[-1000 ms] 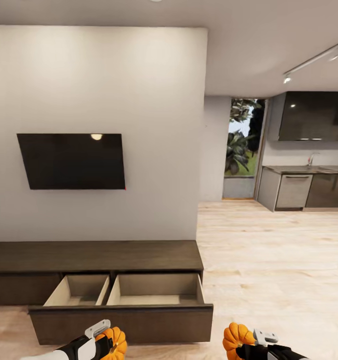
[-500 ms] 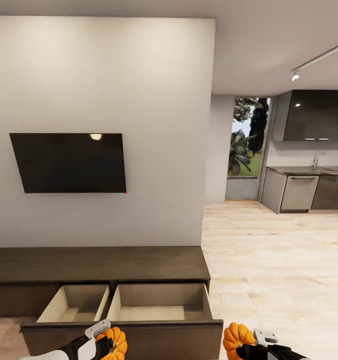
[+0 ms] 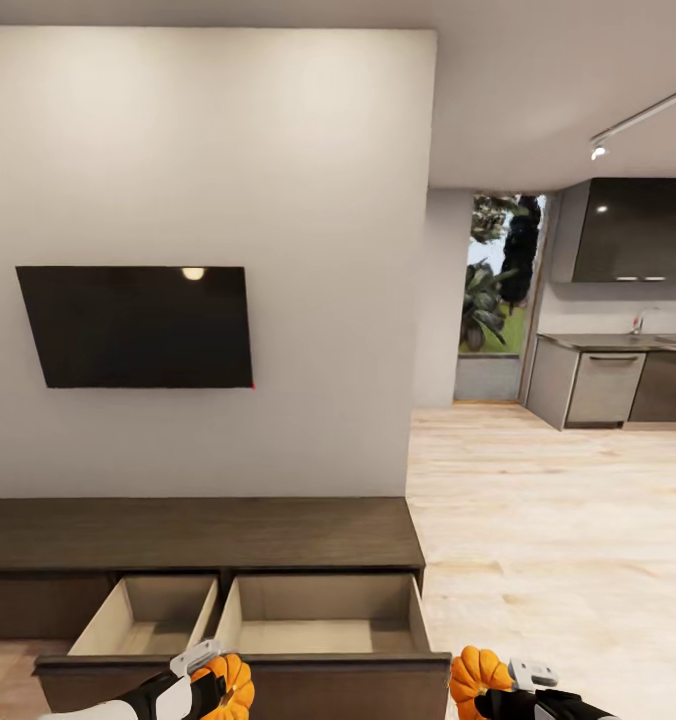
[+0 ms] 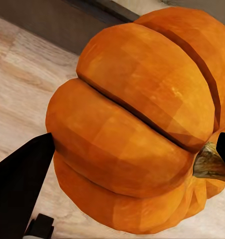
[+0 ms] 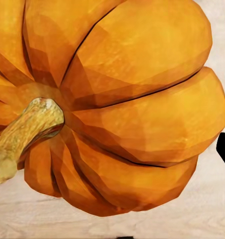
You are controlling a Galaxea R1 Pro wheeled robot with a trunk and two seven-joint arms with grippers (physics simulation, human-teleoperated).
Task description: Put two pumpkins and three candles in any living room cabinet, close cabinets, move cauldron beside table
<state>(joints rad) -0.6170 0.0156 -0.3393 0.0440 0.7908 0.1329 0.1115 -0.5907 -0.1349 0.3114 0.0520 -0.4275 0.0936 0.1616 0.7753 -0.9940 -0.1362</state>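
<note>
Both pumpkins are in hand but not yet stowed. In the head view the left gripper [image 3: 213,683] carries the left pumpkin [image 3: 230,684], its jaws clamped on it, just in front of the cabinet [image 3: 198,530]. The cabinet's drawer [image 3: 243,640] stands pulled out, with two beige compartments, both bare as far as they can be seen. Further right, the right gripper [image 3: 493,695] has its jaws clamped on the right pumpkin [image 3: 475,676], held over the wood floor [image 3: 558,520] just beside the drawer's corner.

Left to do, as I judge it: drop both pumpkins in, fetch three candles, shut the cabinet, and move the cauldron to the table.

The head view gives the layout: TV [image 3: 138,325] on the wall, kitchen [image 3: 618,340] far right. The wrist views give the grips instead: the left pumpkin [image 4: 142,124] with a dark finger [image 4: 17,189] against its rib, and the right pumpkin [image 5: 117,104] with its stem (a pale, knobbly stub) [image 5: 25,134].
</note>
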